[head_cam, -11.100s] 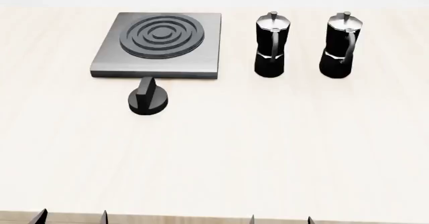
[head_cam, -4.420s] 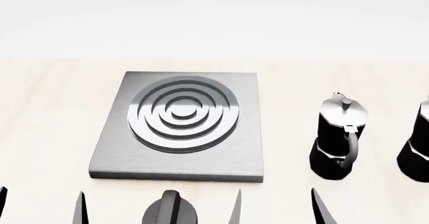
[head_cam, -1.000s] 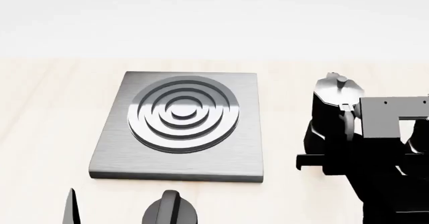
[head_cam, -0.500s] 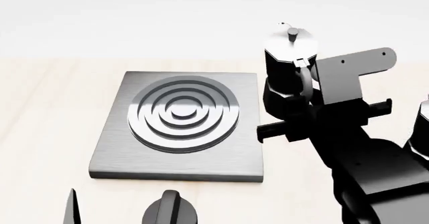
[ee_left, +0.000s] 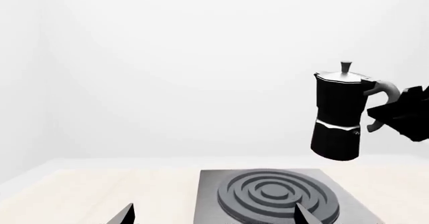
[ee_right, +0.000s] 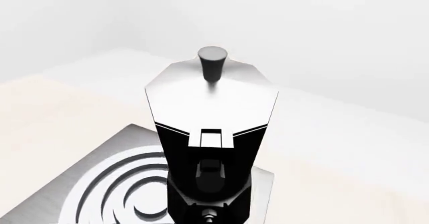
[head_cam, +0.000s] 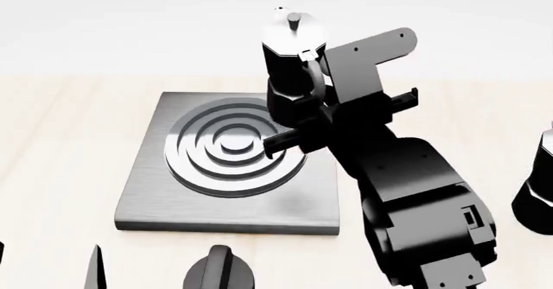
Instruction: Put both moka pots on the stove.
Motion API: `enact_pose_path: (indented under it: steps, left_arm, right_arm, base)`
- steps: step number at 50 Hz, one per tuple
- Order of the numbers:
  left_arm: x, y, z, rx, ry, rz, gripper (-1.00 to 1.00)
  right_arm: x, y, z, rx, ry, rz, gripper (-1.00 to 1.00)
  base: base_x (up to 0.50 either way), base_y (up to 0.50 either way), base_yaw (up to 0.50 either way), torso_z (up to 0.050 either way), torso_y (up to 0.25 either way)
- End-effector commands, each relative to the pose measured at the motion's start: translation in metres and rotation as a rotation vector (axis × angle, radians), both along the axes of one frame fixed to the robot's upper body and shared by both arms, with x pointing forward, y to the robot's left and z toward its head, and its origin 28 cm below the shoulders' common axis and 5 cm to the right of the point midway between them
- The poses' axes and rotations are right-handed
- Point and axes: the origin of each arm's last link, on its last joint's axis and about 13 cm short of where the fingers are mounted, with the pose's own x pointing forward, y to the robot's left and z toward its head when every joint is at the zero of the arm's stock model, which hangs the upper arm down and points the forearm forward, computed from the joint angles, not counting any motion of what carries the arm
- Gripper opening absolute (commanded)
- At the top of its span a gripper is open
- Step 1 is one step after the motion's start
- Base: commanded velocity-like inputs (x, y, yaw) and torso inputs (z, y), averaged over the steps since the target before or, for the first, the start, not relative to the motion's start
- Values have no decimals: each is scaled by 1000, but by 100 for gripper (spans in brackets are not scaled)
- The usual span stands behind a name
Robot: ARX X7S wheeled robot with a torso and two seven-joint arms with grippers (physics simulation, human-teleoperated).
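One moka pot (head_cam: 292,62) hangs in the air over the right part of the stove (head_cam: 147,205), upright, black with a silver lid. My right gripper (head_cam: 322,101) is shut on it from the handle side. The right wrist view looks down on that pot's lid (ee_right: 211,96) with the stove's slab (ee_right: 124,143) beneath. In the left wrist view the held pot (ee_left: 338,113) floats well above the burner rings (ee_left: 272,194). The other moka pot (head_cam: 537,188) stands on the table at the right edge, partly cut off. My left gripper (ee_left: 213,218) is open and empty, low in front of the stove.
A squat black knob (head_cam: 220,273) sits on the light wooden table (head_cam: 61,140) just in front of the stove. My right arm (head_cam: 415,198) reaches across the table's right side toward the stove. A white wall stands behind.
My right gripper has lifted the moka pot off the table and carried it up and left, from beside the stove to above its right part. The left gripper stays put.
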Motion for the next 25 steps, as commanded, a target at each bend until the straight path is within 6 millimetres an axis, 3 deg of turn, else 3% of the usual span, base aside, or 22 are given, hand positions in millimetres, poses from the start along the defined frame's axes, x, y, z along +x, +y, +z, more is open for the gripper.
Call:
enact_pose_path:
  steps: [1, 14, 25]
  left_arm:
    - [2, 2, -2, 6, 10, 6, 100]
    - [3, 2, -3, 14, 20, 6, 100]
    - [4, 4, -4, 14, 21, 10, 100]
  right_arm:
    - [18, 27, 5, 9, -49, 86, -100]
    - [35, 53, 5, 102, -53, 144, -100]
    - [34, 73, 4, 115, -35, 187, -100]
  base:
    - [0, 0, 0, 0, 0]
    - [0, 0, 0, 0, 1]
    - [0, 0, 0, 0, 1]
